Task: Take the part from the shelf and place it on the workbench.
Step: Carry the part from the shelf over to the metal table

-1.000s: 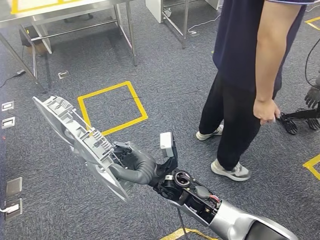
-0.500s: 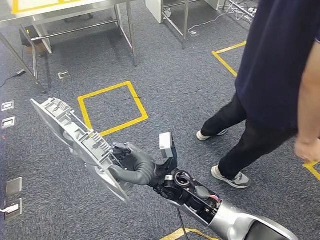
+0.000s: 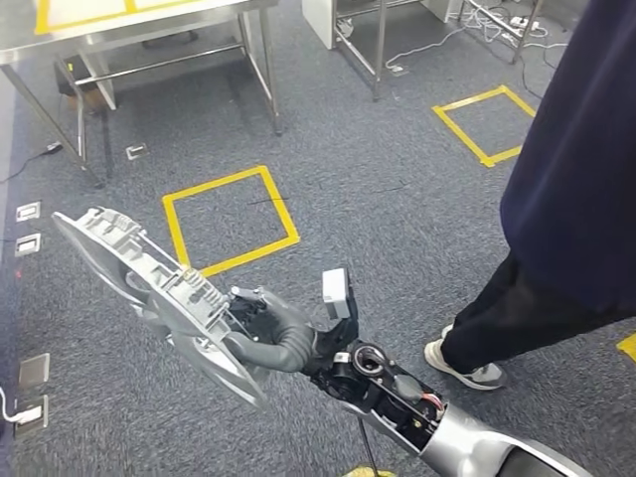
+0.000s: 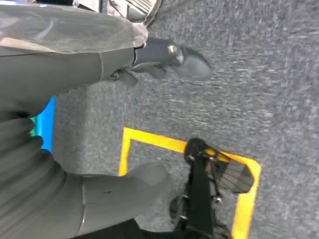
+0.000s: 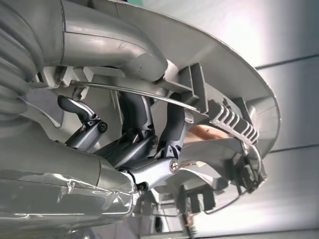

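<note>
A long grey plastic part (image 3: 146,283) with ribs and clips is held out over the carpet in the head view. My right hand (image 3: 270,328) grips it near its nearer end, thumb curled over its edge. Close up in the right wrist view, the dark fingers (image 5: 173,124) wrap into the part's (image 5: 233,99) ribbed inner side. My left hand (image 4: 112,124) hangs over the floor, its thumb and fingers apart with nothing between them. A steel workbench (image 3: 112,20) stands at the far left of the head view.
A person in dark clothes (image 3: 569,189) stands close on the right, one shoe (image 3: 469,368) near my arm. Yellow tape squares (image 3: 229,219) mark the grey carpet. Floor sockets (image 3: 30,383) lie at the left. More steel table legs (image 3: 375,50) stand behind.
The camera has shifted, so the whole scene slid slightly. The person has moved closer and further right, their arm now out of frame. My right hand still grips the part the same way.
</note>
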Robot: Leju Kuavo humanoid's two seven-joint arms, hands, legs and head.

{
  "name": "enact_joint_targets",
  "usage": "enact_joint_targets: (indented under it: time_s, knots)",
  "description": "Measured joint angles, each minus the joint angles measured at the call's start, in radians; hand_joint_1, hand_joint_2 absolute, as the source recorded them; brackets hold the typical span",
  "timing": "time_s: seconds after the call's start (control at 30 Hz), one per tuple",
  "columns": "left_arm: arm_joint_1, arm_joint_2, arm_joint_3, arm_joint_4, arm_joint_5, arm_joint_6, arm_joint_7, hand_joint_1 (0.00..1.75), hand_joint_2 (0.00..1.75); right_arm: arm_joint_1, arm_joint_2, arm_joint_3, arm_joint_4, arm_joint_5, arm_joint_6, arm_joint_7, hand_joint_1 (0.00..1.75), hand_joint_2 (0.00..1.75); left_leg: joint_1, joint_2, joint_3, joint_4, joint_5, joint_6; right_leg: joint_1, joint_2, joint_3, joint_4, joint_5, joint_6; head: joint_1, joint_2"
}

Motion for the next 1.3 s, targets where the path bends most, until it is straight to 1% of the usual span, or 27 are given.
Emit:
enact_joint_targets:
  time_s: [0.07,0.13,0.17,0.23,0.27,0.3,0.33,0.37,0.4,0.43,0.47,0.53,0.6,0.67,0.7,0.73,0.8,0.83,0.87,0.97,1.0,1.03,1.07,1.13,1.2,1.23,1.3]
  knots:
    - [-0.001,-0.003,0.000,0.000,-0.001,0.000,0.000,0.00,1.75,0.001,0.000,0.000,0.000,0.001,0.000,0.001,1.75,1.75,0.006,0.003,0.003,0.002,-0.007,-0.008,0.005,0.000,0.005,0.004,-0.010,-0.023,-0.011,0.000]
    - [-0.003,-0.004,0.000,-0.001,-0.001,0.000,0.000,0.00,1.75,0.001,0.001,0.000,0.000,0.001,0.000,0.001,1.75,1.75,0.007,0.021,-0.024,0.063,-0.029,-0.010,0.008,-0.003,0.023,0.002,-0.020,-0.039,-0.020,0.000]
    - [-0.004,-0.004,0.000,-0.001,-0.001,0.000,0.000,0.00,1.75,0.000,0.001,0.000,-0.001,0.001,0.000,0.000,1.75,1.75,0.005,0.031,-0.063,0.132,-0.048,-0.007,0.011,-0.006,0.033,0.000,-0.028,-0.046,-0.025,0.000]
    - [-0.005,-0.004,0.000,-0.001,-0.001,0.000,0.000,0.00,1.75,0.001,0.001,0.000,0.000,0.001,0.000,0.000,1.75,1.75,0.000,0.039,-0.172,0.294,-0.082,0.000,0.019,-0.011,0.051,-0.001,-0.045,-0.054,-0.031,0.000]
    - [-0.004,-0.004,0.000,-0.001,-0.001,0.000,0.000,0.00,1.75,0.001,0.001,0.000,0.000,0.001,0.000,0.000,1.75,1.75,-0.003,0.039,-0.218,0.345,-0.079,0.006,0.023,-0.012,0.062,-0.002,-0.055,-0.056,-0.031,0.000]
    - [-0.002,-0.004,0.000,-0.001,-0.001,0.000,0.000,0.00,1.75,0.001,0.001,0.000,0.000,0.001,0.000,0.000,1.75,1.75,-0.007,0.039,-0.244,0.354,-0.055,0.012,0.026,-0.013,0.076,-0.002,-0.066,-0.058,-0.031,0.000]
    - [0.000,-0.004,0.000,-0.001,-0.001,0.000,0.000,0.00,1.75,0.001,0.001,0.000,0.001,0.001,0.000,0.001,1.75,1.75,-0.011,0.039,-0.248,0.320,-0.011,0.019,0.027,-0.012,0.092,-0.003,-0.078,-0.058,-0.031,0.000]
    - [0.001,-0.003,0.000,0.000,-0.001,0.000,0.000,0.00,1.75,0.001,0.001,0.000,0.001,0.001,0.001,0.001,1.75,1.75,-0.017,0.040,-0.235,0.250,0.049,0.028,0.028,-0.012,0.111,-0.005,-0.091,-0.057,-0.032,0.000]
    - [0.002,-0.002,0.000,0.000,0.000,0.000,0.000,0.00,1.75,0.001,0.001,0.000,0.001,0.001,0.001,0.002,1.75,1.75,-0.024,0.042,-0.211,0.180,0.091,0.034,0.029,-0.013,0.124,-0.010,-0.104,-0.055,-0.033,0.000]
    - [0.001,-0.001,-0.001,0.000,0.001,0.000,0.000,0.00,1.75,0.000,0.001,0.000,0.001,0.001,0.001,0.002,1.75,1.75,-0.031,0.044,-0.185,0.115,0.115,0.039,0.030,-0.013,0.135,-0.017,-0.116,-0.051,-0.035,0.000]
    - [0.000,0.000,-0.001,0.000,0.002,0.000,0.000,0.00,1.75,0.000,0.001,0.000,0.001,0.001,0.002,0.002,1.75,1.75,-0.037,0.047,-0.165,0.073,0.119,0.042,0.031,-0.014,0.143,-0.027,-0.124,-0.046,-0.038,0.000]
    - [-0.003,0.000,-0.002,0.000,0.002,0.000,0.000,0.00,1.75,-0.001,0.002,0.000,0.001,0.003,0.006,0.003,1.75,1.75,-0.042,0.049,-0.143,0.043,0.092,0.047,0.032,-0.016,0.165,-0.041,-0.124,-0.034,-0.040,0.000]
    - [-0.001,-0.001,-0.003,0.000,0.004,-0.001,0.000,0.00,1.75,-0.001,0.002,0.000,0.001,0.011,0.008,0.004,1.75,1.75,-0.039,0.045,-0.117,0.029,0.076,0.056,0.031,-0.019,0.155,0.004,-0.107,-0.026,-0.034,0.000]
    - [0.004,-0.001,-0.006,0.000,0.006,-0.001,0.000,0.00,1.75,-0.001,0.002,0.000,0.001,0.021,0.008,0.003,1.75,1.75,-0.038,0.042,-0.082,0.021,0.057,0.066,0.031,-0.020,0.075,0.132,-0.096,-0.025,-0.026,0.000]
    - [0.006,-0.002,-0.006,0.000,0.006,-0.001,0.000,0.00,1.75,-0.001,0.002,0.000,0.002,0.025,0.008,0.002,1.75,1.75,-0.038,0.041,-0.065,0.018,0.046,0.070,0.033,-0.020,0.023,0.201,-0.109,-0.025,-0.022,0.000]
    - [0.005,-0.002,-0.007,0.000,0.007,-0.001,0.000,0.00,1.75,-0.001,0.002,0.000,0.002,0.029,0.008,0.001,1.75,1.75,-0.038,0.039,-0.047,0.017,0.035,0.072,0.034,-0.020,-0.027,0.251,-0.141,-0.023,-0.018,0.000]
    - [0.005,-0.002,-0.008,0.000,0.008,-0.001,0.000,0.00,1.75,0.000,0.002,0.000,0.003,0.035,0.008,0.000,1.75,1.75,-0.039,0.029,-0.005,0.014,0.006,0.074,0.038,-0.020,-0.096,0.272,-0.220,-0.022,-0.012,0.000]
    - [0.005,-0.002,-0.008,0.000,0.009,-0.001,0.000,0.00,1.75,0.000,0.002,0.000,0.004,0.037,0.008,0.000,1.75,1.75,-0.039,0.023,0.019,0.014,-0.011,0.073,0.039,-0.019,-0.111,0.244,-0.231,-0.023,-0.008,0.000]
    - [0.005,-0.002,-0.008,0.000,0.010,-0.001,0.000,0.00,1.75,0.000,0.002,0.000,0.004,0.039,0.008,0.000,1.75,1.75,-0.040,0.018,0.044,0.014,-0.029,0.072,0.042,-0.017,-0.118,0.195,-0.204,-0.028,-0.004,0.000]
    - [0.003,-0.008,-0.011,0.000,0.012,-0.001,0.000,0.00,1.75,-0.001,0.002,0.000,0.005,0.048,0.010,-0.002,1.75,1.75,-0.041,0.002,0.087,0.018,-0.077,0.065,0.050,0.004,-0.117,0.035,0.041,-0.045,-0.002,0.000]
    - [0.001,-0.010,-0.012,0.000,0.013,-0.001,0.000,0.00,1.75,-0.001,0.002,0.001,0.005,0.051,0.010,-0.002,1.75,1.75,-0.040,-0.003,0.093,0.018,-0.085,0.061,0.052,0.008,-0.114,0.011,0.093,-0.050,-0.005,0.000]
    - [-0.003,-0.010,-0.013,0.000,0.013,-0.001,0.000,0.00,1.75,-0.002,0.002,0.001,0.004,0.052,0.010,-0.002,1.75,1.75,-0.040,-0.008,0.097,0.018,-0.088,0.055,0.054,0.008,-0.108,0.004,0.106,-0.055,-0.007,0.000]
    - [-0.005,-0.010,-0.013,0.000,0.014,-0.001,0.000,0.00,1.75,-0.003,0.003,0.001,0.003,0.054,0.010,-0.001,1.75,1.75,-0.040,-0.009,0.096,0.021,-0.086,0.050,0.053,0.004,-0.097,-0.001,0.104,-0.060,-0.006,0.000]
    - [-0.004,-0.011,-0.013,0.000,0.016,0.000,0.000,0.00,1.75,-0.005,0.004,0.002,0.002,0.055,0.011,0.001,1.75,1.75,-0.039,0.005,0.068,0.078,-0.070,0.040,0.050,-0.003,-0.071,-0.019,0.098,-0.070,-0.006,0.000]
    - [-0.006,-0.012,-0.013,0.000,0.017,0.001,0.000,0.00,1.75,-0.007,0.006,0.002,0.001,0.055,0.011,0.001,1.75,1.75,-0.035,0.026,-0.014,0.200,-0.084,0.030,0.047,-0.008,-0.045,-0.033,0.086,-0.076,-0.013,0.000]
    - [-0.006,-0.012,-0.013,0.000,0.018,0.002,0.000,0.00,1.75,-0.009,0.006,0.002,0.001,0.055,0.011,0.001,1.75,1.75,-0.032,0.032,-0.064,0.258,-0.111,0.025,0.047,-0.011,-0.035,-0.036,0.078,-0.078,-0.016,0.000]
    - [-0.005,-0.012,-0.014,0.000,0.019,0.002,0.000,0.00,1.75,-0.010,0.006,0.003,0.001,0.055,0.011,0.002,1.75,1.75,-0.025,0.037,-0.133,0.303,-0.164,0.016,0.046,-0.012,-0.013,-0.037,0.058,-0.077,-0.018,0.000]
